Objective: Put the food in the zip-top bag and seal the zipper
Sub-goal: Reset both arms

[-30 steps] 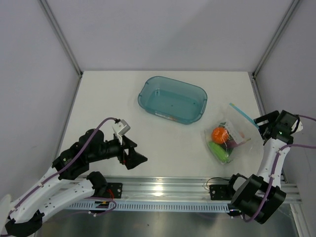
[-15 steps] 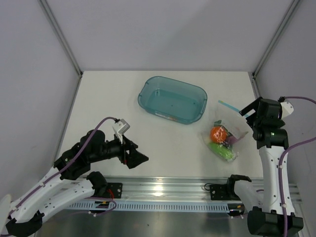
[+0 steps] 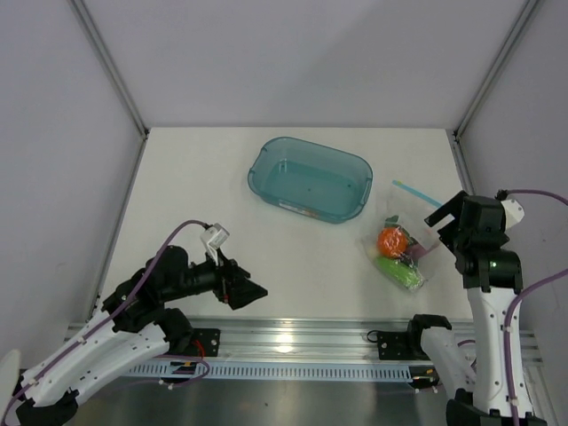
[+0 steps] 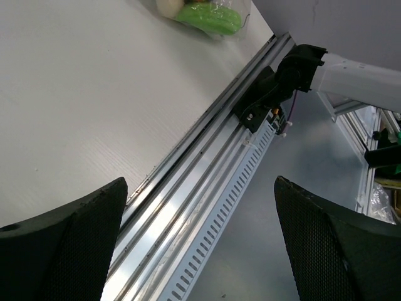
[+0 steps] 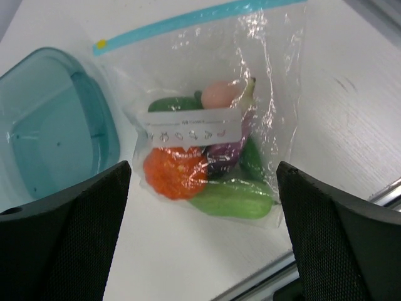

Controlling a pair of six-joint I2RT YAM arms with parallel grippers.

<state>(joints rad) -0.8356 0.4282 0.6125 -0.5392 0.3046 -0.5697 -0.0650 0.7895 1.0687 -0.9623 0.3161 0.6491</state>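
Observation:
The clear zip-top bag [image 3: 406,241] lies flat on the table's right side and also shows in the right wrist view [image 5: 207,125]. Inside it are an orange round vegetable [image 5: 174,172], a light green long one [image 5: 233,198], a purple eggplant [image 5: 225,152], a dark green one [image 5: 170,103] and a beige egg [image 5: 219,93]. The teal zipper [image 5: 194,19] runs along the bag's far edge. My right gripper [image 3: 441,216] is open and empty, just right of the bag and above it. My left gripper [image 3: 247,293] is open and empty over the near table edge.
A rigid teal tub [image 3: 311,178] stands at the back centre, left of the bag. The aluminium rail [image 3: 293,342] runs along the near edge. The bag's green end shows at the top of the left wrist view [image 4: 210,17].
My right gripper has swung from the bag's right end to a spot over its right side. The bag shifted slightly left. My left gripper stayed almost in place.

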